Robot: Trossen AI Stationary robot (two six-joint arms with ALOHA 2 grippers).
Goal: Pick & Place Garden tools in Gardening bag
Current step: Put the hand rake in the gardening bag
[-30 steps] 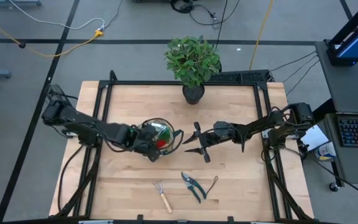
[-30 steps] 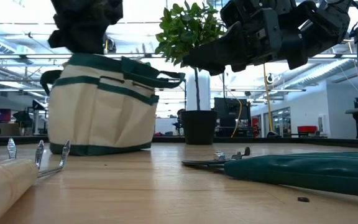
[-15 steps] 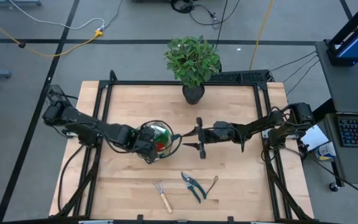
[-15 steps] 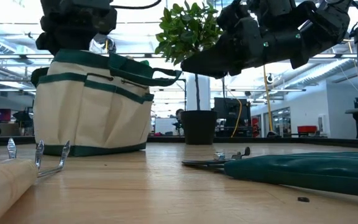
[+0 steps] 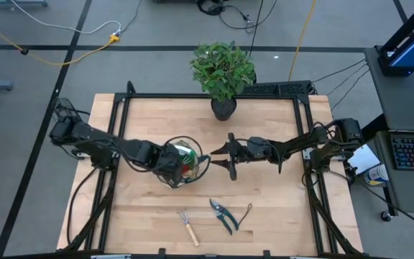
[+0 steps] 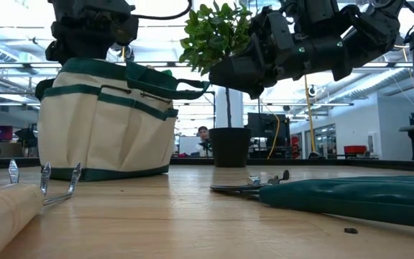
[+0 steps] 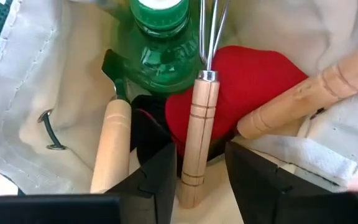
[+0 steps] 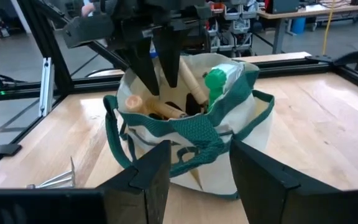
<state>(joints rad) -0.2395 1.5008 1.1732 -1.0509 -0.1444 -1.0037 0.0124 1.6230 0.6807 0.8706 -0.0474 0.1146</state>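
Over the gardening bag, at its open mouth: left gripper, fingers parted, a wooden-handled tool standing between them, handle end down in the bag, metal tines pointing up toward the bag's mouth. Whether the pads touch that handle cannot be told.

Inside the bag, beside that tool: green spray bottle, cap up; red glove; two more wooden handles, roughly parallel or leaning across.

Just beside the bag, on the side away from the left arm: right gripper, raised off the table, fingers apart, holding nothing, aimed at the bag.

Well apart from the bag, toward the table's front edge: hand rake, tines pointing toward the bag; pruners, lying flat.
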